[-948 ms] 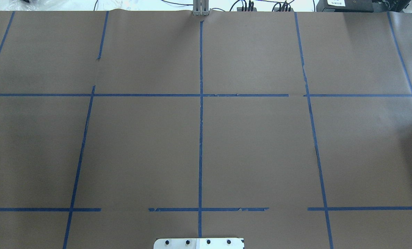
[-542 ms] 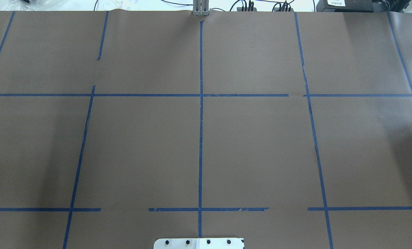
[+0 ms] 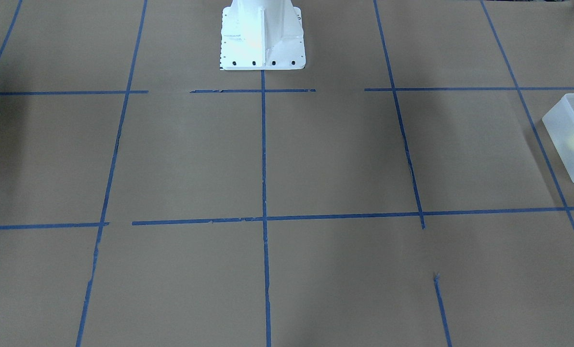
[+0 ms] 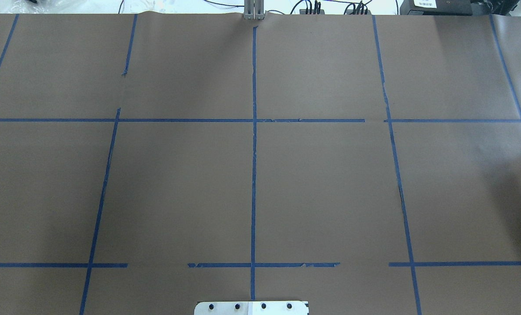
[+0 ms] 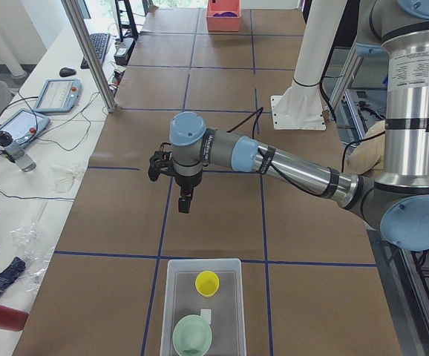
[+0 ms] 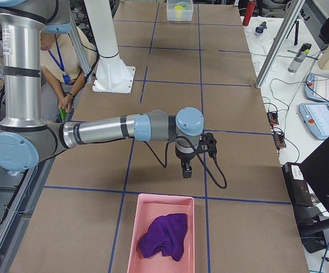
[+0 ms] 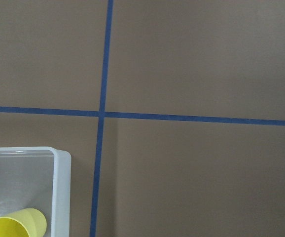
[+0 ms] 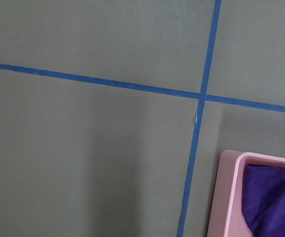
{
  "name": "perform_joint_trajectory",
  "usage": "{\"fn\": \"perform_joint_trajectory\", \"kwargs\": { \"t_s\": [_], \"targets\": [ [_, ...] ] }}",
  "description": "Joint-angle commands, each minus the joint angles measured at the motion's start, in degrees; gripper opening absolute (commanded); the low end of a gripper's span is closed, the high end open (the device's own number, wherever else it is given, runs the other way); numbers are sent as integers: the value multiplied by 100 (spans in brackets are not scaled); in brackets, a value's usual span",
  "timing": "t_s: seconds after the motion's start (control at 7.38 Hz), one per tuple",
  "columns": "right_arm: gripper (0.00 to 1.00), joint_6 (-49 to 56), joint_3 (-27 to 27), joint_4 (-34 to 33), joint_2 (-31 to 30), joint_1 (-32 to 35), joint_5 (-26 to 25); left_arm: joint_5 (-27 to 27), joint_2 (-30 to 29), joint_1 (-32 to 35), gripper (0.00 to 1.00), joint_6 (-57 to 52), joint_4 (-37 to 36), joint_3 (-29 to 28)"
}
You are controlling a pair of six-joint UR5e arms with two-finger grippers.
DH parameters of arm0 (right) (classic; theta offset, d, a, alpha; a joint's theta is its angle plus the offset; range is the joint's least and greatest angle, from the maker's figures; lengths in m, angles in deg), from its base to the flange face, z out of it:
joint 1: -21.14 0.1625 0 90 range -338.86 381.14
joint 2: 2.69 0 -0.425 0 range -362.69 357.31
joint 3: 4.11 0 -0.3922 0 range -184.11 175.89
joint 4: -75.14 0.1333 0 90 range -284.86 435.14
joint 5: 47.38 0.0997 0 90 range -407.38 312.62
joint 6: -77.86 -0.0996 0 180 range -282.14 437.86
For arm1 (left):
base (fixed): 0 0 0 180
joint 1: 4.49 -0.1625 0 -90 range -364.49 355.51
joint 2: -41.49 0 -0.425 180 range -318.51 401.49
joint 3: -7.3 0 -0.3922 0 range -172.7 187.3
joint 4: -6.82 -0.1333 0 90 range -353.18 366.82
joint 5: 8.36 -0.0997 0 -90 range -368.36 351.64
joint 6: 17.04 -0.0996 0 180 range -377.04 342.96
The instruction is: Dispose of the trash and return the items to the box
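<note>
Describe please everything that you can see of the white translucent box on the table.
The box is a rectangular bin of frosted, translucent white plastic, with straight walls, rounded corners and no lid. It stands upright on the brown-papered table, at the end on the robot's left, beside a blue tape line. Inside it are a yellow cup, a pale green round dish and a small white scrap. The left gripper hangs apart from it.

My pictures are bright and sharp, with soft grey shadows near the side edges of my flat brown paper-covered table [image 4: 177,183] and white glare on my shiny white metal base [image 3: 262,38].
</note>
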Motion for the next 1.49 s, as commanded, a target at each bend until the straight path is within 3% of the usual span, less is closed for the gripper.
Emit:
{"fn": "perform_joint_trajectory", "kwargs": {
  "t_s": [0.0,0.14,0.41,0.54,0.81,1.35],
  "targets": [
    [100,-53,117,-9,-8,-50,-26,-355,-79,219,100,-496,-452,-55],
    [100,-53,118,0,-8,-59,-18,-155,34,254,100,-523,-391,-247],
    [100,-1,100,9,-182,-59,-9,135,53,263,100,-1615,-111,-904],
    [100,26,92,226,-227,-59,0,363,27,255,100,-1595,-136,-856],
    [100,-44,31,884,-561,-59,70,331,18,254,100,-1367,-75,-777],
    [100,-664,21,1020,-404,-112,9,339,36,254,100,-1384,-48,-636]
  ]
}}
